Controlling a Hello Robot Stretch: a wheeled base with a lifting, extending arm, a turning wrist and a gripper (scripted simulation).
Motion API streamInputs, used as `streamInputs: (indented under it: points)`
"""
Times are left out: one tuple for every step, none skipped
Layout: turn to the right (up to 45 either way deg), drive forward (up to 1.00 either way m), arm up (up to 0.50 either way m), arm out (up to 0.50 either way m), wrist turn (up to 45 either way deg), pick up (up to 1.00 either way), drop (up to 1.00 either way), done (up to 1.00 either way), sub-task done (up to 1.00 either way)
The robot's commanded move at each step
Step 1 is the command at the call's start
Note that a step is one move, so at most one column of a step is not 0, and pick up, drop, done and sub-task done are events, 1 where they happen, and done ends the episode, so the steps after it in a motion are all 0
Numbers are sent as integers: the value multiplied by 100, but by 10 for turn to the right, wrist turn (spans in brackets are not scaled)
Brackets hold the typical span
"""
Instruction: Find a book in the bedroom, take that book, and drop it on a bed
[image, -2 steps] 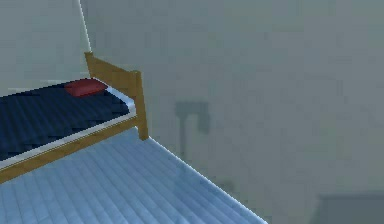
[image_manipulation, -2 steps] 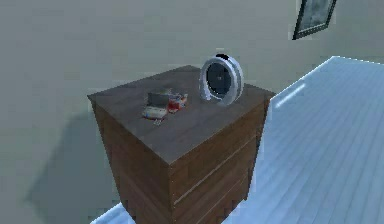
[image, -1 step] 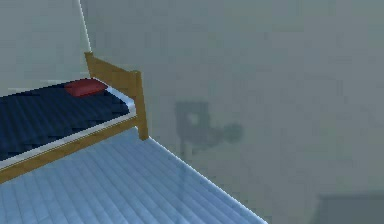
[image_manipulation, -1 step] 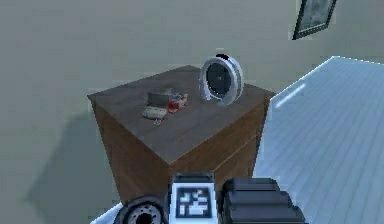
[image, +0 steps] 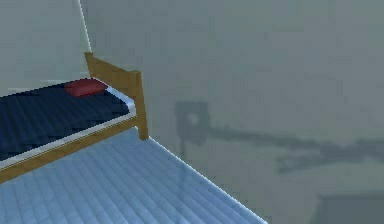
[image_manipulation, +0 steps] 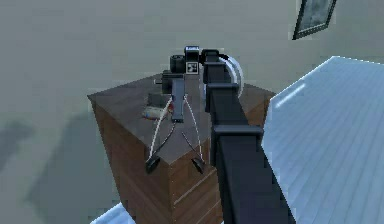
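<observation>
A bed (image: 60, 118) with a wooden frame, a dark blue cover and a red pillow (image: 85, 88) stands at the forward view's left, against the wall. In the arm side view the arm (image_manipulation: 235, 150) reaches out over a brown wooden cabinet (image_manipulation: 125, 140). The gripper (image_manipulation: 173, 163) hangs below the white square, and its thin fingers (image_manipulation: 153, 158) show against the cabinet's front. A small flat greyish thing (image_manipulation: 155, 99) lies on the cabinet's top beside the gripper's body; its shape is too vague to name. The gripper holds nothing.
Pale blue plank floor (image: 120, 185) runs from the bed's foot to the grey wall (image: 260, 70). A framed picture (image_manipulation: 313, 16) hangs on the wall at the arm side view's top right. Blue floor (image_manipulation: 320, 120) lies right of the cabinet.
</observation>
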Motion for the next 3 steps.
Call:
streamInputs:
  points:
    - [0, 0, 0, 0, 450, 0, 0, 0, 0]
    - [0, 0, 0, 0, 450, 0, 0, 0, 0]
    - [0, 0, 0, 0, 450, 0, 0, 0, 0]
